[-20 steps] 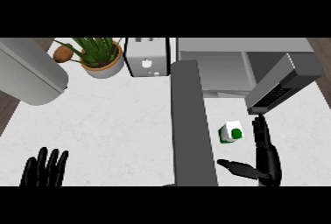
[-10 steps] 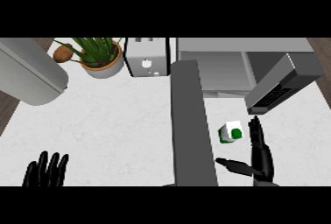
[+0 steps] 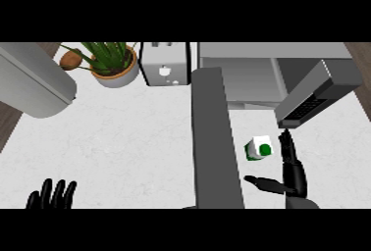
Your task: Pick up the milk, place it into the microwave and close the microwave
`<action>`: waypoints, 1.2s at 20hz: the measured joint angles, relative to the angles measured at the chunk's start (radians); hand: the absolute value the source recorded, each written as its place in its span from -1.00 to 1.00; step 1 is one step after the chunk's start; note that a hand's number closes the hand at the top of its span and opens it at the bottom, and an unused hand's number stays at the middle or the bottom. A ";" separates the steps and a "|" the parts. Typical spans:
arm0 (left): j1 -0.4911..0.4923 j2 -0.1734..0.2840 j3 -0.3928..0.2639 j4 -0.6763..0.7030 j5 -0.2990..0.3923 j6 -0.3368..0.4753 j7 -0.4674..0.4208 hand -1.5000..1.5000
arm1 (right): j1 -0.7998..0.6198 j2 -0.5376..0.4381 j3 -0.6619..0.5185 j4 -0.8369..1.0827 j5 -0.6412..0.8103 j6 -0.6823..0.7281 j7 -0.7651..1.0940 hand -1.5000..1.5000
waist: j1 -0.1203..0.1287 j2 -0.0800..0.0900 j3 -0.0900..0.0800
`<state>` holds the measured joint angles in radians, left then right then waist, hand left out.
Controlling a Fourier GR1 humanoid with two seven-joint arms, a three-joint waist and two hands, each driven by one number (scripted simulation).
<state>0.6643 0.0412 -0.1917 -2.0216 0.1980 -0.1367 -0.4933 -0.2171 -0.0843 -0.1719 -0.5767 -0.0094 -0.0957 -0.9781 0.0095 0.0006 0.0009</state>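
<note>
The milk [image 3: 258,149] is a small white carton with a green cap, standing on the counter just below the microwave. The microwave [image 3: 246,73] sits at the back right with its door [image 3: 316,94] swung open to the left. My right hand [image 3: 291,172] is open right beside the carton on its right, fingers straight and pointing up the view, thumb stretched left below the carton. It does not hold the carton. My left hand [image 3: 52,195] rests open at the lower left edge, fingers up.
A tall grey panel [image 3: 214,137] runs down the middle, just left of the milk. At the back stand a toaster [image 3: 167,70] and a potted plant [image 3: 110,62]. A large grey rounded object [image 3: 33,83] lies at the far left.
My right hand has slid slightly left, closer to the milk. The left hand has moved down the view, and the carton has stayed put.
</note>
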 measured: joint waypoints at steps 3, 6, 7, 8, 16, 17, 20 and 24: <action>0.012 0.007 0.002 0.003 0.008 -0.009 -0.009 -1.00 | -0.020 0.008 0.003 0.056 0.011 0.008 -0.045 -1.00 | 0.001 -0.001 -0.002; 0.007 0.015 0.013 0.011 0.020 -0.016 -0.011 -1.00 | -0.050 0.010 0.007 0.078 0.014 0.014 -0.046 -1.00 | 0.000 -0.001 -0.002; 0.019 0.022 0.022 0.016 0.026 -0.026 -0.026 -1.00 | -0.058 0.012 0.007 0.080 0.012 0.016 -0.044 -1.00 | 0.001 -0.001 -0.001; 0.025 0.015 0.010 0.018 0.011 -0.021 -0.035 -1.00 | -0.073 0.014 0.001 0.110 0.012 0.017 -0.052 -1.00 | 0.002 0.000 -0.001; 0.013 0.023 0.014 -0.015 0.022 -0.012 0.003 -1.00 | -0.162 0.021 -0.048 0.213 -0.014 0.003 -0.056 1.00 | 0.004 0.001 0.000; 0.022 0.025 0.009 -0.017 0.020 -0.017 -0.002 -1.00 | -0.177 0.019 -0.060 0.228 -0.018 -0.008 -0.058 1.00 | 0.007 0.002 0.000; 0.018 0.028 0.014 -0.003 0.028 -0.025 -0.010 -1.00 | -0.194 0.008 -0.063 0.246 0.003 -0.063 -0.063 1.00 | 0.010 0.004 0.000; 0.027 0.033 0.018 0.001 0.036 -0.038 -0.021 -1.00 | -0.233 0.001 -0.075 0.267 0.014 -0.110 -0.063 1.00 | 0.013 0.004 0.001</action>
<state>0.6912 0.0741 -0.1732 -2.0206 0.2345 -0.1748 -0.5145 -0.4505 -0.0829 -0.2472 -0.3102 0.0045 -0.2056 -1.0413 0.0221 0.0048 0.0016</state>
